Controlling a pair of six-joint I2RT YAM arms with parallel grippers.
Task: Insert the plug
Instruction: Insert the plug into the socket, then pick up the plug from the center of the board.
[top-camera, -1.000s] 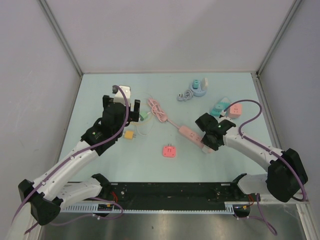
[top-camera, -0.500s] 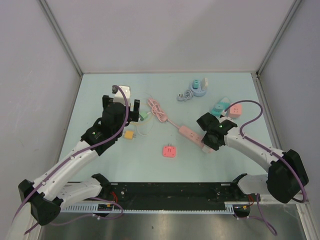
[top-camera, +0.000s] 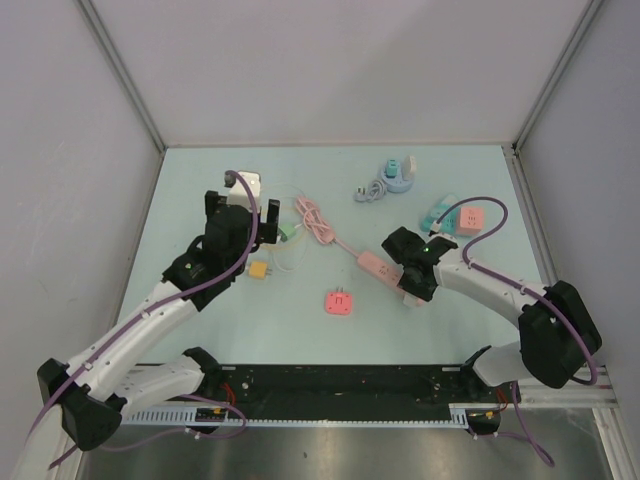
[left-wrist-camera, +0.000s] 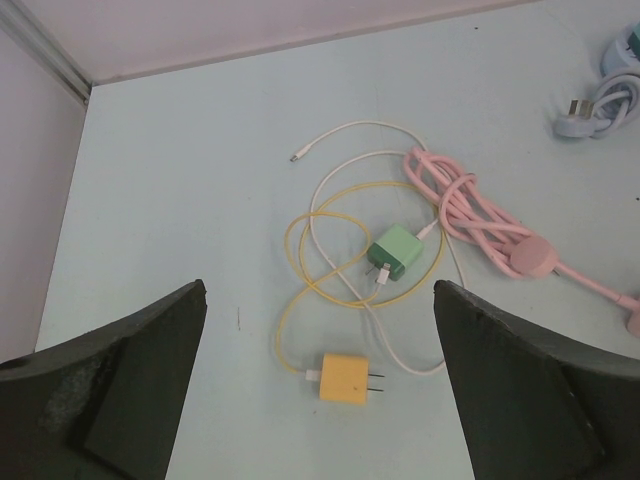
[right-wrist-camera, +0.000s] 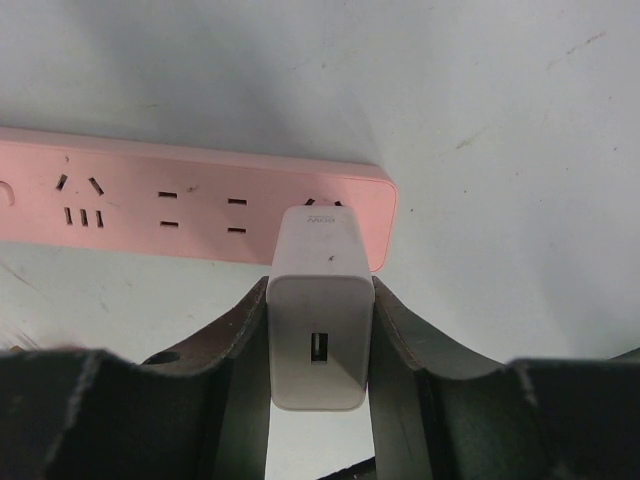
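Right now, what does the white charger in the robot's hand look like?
The white charger is a smooth plastic block with rounded edges and a USB slot facing the camera. The right gripper pinches its sides. Its front end meets the last socket of the pink power strip; its prongs are hidden.

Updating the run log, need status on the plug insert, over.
Right hand shut on white charger. Charger at pink power strip end socket, seating unclear. Left hand open, empty, above yellow charger. Nothing blocking the socket.
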